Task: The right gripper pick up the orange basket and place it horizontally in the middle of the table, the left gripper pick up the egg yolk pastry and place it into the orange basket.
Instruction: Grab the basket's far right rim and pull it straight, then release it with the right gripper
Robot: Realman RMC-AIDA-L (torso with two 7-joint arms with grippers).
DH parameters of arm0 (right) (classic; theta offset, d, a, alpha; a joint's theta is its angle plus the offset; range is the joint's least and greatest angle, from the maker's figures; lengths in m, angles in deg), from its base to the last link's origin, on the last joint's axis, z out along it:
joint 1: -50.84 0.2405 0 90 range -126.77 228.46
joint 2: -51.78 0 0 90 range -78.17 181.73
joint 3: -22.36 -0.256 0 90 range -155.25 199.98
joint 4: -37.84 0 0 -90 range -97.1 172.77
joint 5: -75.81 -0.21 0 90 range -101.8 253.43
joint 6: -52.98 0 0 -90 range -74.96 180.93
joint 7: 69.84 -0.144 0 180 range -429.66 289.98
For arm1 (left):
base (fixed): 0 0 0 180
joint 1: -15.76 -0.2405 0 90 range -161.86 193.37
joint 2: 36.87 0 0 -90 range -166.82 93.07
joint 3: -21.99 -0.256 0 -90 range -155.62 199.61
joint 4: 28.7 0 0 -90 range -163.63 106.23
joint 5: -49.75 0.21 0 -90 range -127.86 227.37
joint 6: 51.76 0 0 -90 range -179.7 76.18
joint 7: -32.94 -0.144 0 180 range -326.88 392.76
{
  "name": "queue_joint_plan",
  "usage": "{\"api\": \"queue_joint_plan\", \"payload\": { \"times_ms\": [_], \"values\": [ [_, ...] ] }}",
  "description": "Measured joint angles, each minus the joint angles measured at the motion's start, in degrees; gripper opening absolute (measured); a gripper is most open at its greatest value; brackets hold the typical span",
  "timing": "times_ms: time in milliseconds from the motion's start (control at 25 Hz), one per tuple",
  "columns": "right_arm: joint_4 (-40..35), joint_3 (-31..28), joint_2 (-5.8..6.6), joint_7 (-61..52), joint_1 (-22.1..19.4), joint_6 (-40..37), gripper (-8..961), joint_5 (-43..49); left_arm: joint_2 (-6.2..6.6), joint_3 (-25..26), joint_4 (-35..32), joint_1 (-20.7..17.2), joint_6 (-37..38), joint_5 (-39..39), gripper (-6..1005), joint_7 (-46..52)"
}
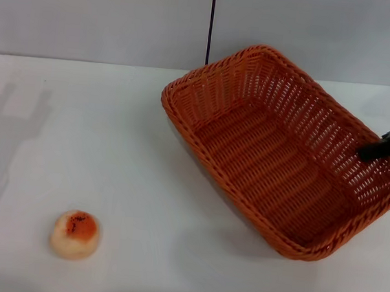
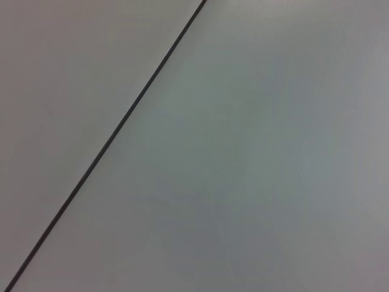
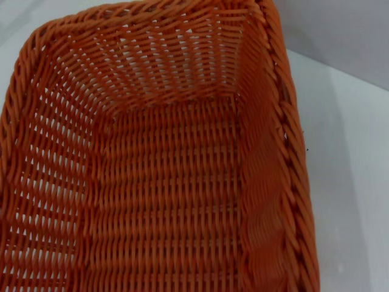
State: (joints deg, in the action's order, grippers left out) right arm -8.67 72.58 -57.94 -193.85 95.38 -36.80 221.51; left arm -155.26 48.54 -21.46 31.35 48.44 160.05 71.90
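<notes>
Only a small part of the robot shows: the right gripper (image 1: 378, 149), matte black, with a slim dark finger ending in a rounded tip and a blocky section behind it.

Orange basket (image 3: 164, 182) interior fills view; white table (image 3: 346, 152) beside.

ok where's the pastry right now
In the head view the pastry sits on the table at the robot's near left, well apart from the basket on the right.

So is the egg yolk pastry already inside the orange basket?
No, the egg yolk pastry sits on the bare table, well apart from the empty orange basket.
</notes>
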Motion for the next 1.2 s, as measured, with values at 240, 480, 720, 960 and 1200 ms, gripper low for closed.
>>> {"api": "queue_joint_plan", "payload": {
  "times_ms": [240, 480, 720, 960, 1200],
  "values": [
    [-0.17, -0.03, -0.18, 0.04, 0.11, 0.31, 249, -0.08, 0.0, 0.0, -0.04, 0.04, -0.14, 0.0, 791, 0.11],
    [-3.85, -1.04, -0.71, 1.32, -1.35, -1.16, 166, -3.72, 0.0, 0.0, -0.06, -0.09, -0.27, 0.0, 790, 0.14],
    [-8.62, -1.67, -0.69, 2.9, -4.54, -2.96, 166, -12.2, 0.0, 0.19, -0.15, -0.28, -0.5, 0.0, 790, 0.15],
    [-11.33, -3.1, -0.92, 4.58, -6.09, -4.6, 165, -16.12, 0.0, 0.25, -0.04, -0.2, -0.54, 0.0, 789, 0.15],
    [-12.82, -7.17, -0.25, 8.23, -7.9, -8.56, 167, -24.71, 0.0, 0.28, 0.12, -0.29, -0.54, -0.1, 788, 0.15]
  ]
}}
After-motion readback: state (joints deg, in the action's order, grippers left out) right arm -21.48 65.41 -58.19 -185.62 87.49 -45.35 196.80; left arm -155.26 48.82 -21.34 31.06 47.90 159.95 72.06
